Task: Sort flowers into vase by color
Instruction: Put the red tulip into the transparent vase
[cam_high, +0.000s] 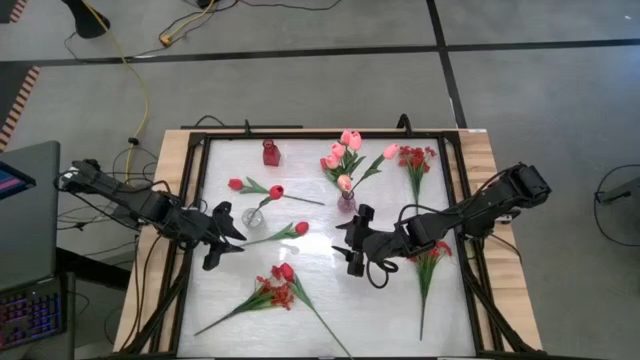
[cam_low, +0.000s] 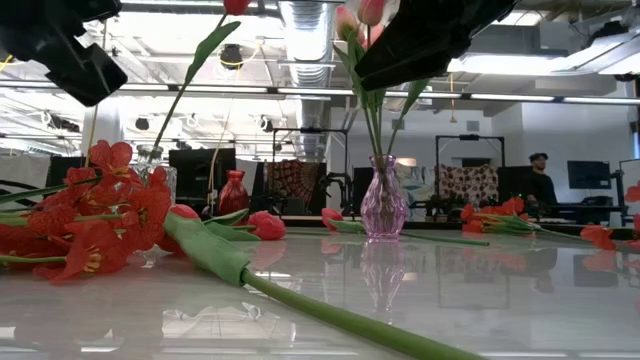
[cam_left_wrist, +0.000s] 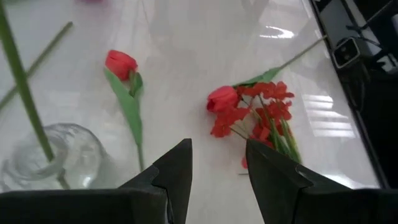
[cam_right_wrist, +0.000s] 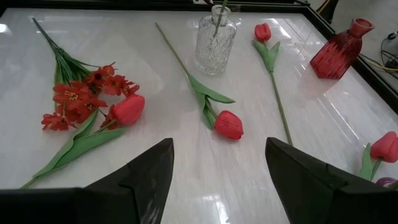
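My left jaws (cam_high: 222, 243) hung parted and empty just beside the clear glass vase (cam_high: 254, 216), which already held one red tulip (cam_high: 276, 191). My right jaws (cam_high: 352, 243) stood wide and empty too, above mid-tabletop at about six o'clock from the purple glass vase (cam_high: 346, 203) of pink tulips (cam_high: 345, 147).

Between the two lay a loose red tulip with a green stem (cam_right_wrist: 227, 124); I judged it the next pick. To do it well I would take the stem below the leaf, not the soft head, and lift clear before swinging toward the clear vase at ten o'clock.

A bundle of red sprays and a tulip (cam_high: 279, 286) lay at seven o'clock of that flower, another red spray (cam_high: 432, 253) near the black frame rail (cam_high: 466, 240) at three. The white tabletop (cam_high: 330, 300) was open toward four, so I judged that the safest way in, wary of tipping either vase.
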